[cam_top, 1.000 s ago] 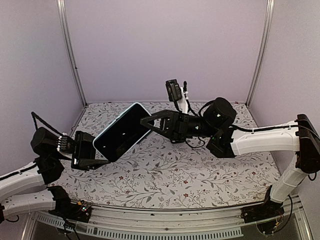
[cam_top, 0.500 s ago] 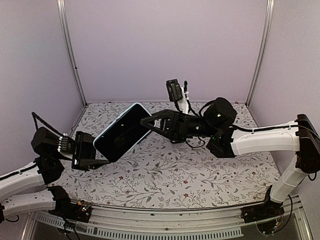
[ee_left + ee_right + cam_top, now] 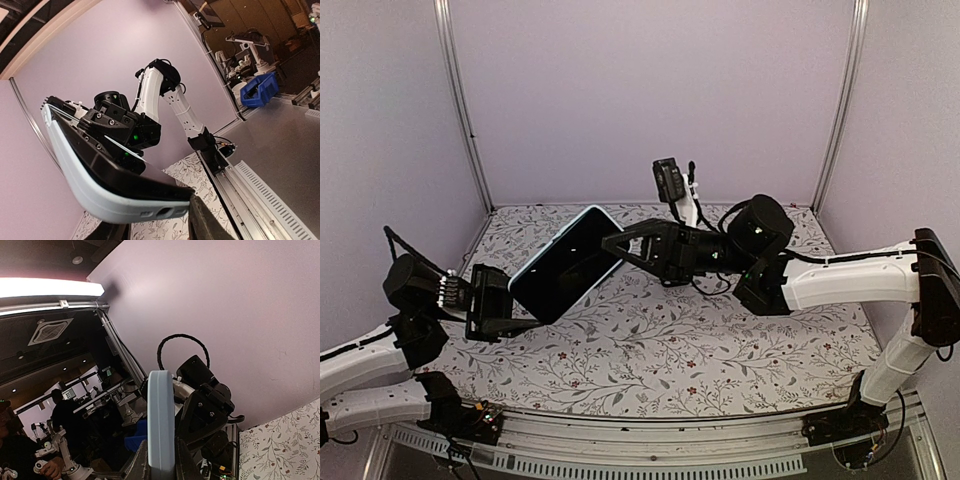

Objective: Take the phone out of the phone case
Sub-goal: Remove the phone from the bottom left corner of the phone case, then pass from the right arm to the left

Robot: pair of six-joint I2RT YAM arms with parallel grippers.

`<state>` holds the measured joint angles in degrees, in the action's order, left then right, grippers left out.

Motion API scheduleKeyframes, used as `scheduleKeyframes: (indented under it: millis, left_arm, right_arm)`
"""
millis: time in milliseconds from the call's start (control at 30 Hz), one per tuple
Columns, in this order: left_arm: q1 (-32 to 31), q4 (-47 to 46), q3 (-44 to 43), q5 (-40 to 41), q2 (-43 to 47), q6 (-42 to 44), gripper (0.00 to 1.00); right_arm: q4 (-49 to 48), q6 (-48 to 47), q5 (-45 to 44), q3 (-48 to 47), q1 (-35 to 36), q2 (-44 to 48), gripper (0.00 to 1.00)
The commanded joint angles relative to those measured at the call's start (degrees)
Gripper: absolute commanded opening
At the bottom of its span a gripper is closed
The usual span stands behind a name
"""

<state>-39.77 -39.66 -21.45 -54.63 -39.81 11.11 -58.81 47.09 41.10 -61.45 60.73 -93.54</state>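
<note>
A black phone [image 3: 565, 268] sits in a pale blue case [image 3: 583, 214] and is held in the air between both arms, screen up, tilted. My left gripper [image 3: 515, 322] is partly open around its lower left end. In the left wrist view the case's bottom edge [image 3: 127, 207] with its port lies between my fingers [image 3: 200, 222]. My right gripper [image 3: 613, 245] is shut on the upper right end. In the right wrist view the case [image 3: 161, 425] shows edge-on, pinched between the fingers.
The floral table cover [image 3: 660, 345] lies below the phone. The black device at the back middle is the camera on my right arm. Lilac walls and metal posts [image 3: 457, 105] close the back and sides.
The phone and both grippers have shifted very slightly; my left gripper has closed a little further.
</note>
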Motion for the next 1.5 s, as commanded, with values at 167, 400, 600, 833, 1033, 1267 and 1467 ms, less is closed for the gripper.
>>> scheduleKeyframes:
  millis: [167, 400, 600, 833, 1033, 1267, 1467]
  left_arm:
    - [0.4, 3.8, -1.4, 13.9, -0.3, 3.7, 0.40]
    - [0.4, 4.8, -1.4, 16.6, -0.3, 5.3, 0.41]
    - [0.4, 4.9, -1.5, 18.3, -0.2, 5.7, 0.41]
    - [0.4, 4.7, -1.7, 17.7, -0.3, 5.3, 0.41]
    - [0.4, 5.0, -1.7, 16.5, 0.5, 5.2, 0.41]
    - [0.3, 7.3, -2.1, 16.9, 2.0, 7.5, 0.42]
    - [0.5, 9.9, -2.5, 17.8, 2.6, 9.7, 0.45]
  right_arm:
    - [-0.4, 1.4, 5.3, 0.4, 3.1, 1.7, 0.00]
    - [0.3, 1.0, 4.0, 0.4, 3.0, 2.0, 0.00]
    - [2.0, 0.8, 3.3, 0.7, 3.1, 3.1, 0.00]
    - [3.1, 1.0, 2.0, 1.1, 3.1, 3.6, 0.00]
    - [7.9, -2.4, -5.8, 2.1, 2.8, 5.1, 0.00]
    - [15.1, -6.5, -16.5, 4.3, -0.6, 10.3, 0.00]
    - [21.0, -12.5, -18.1, 5.2, -3.4, 16.5, 0.00]
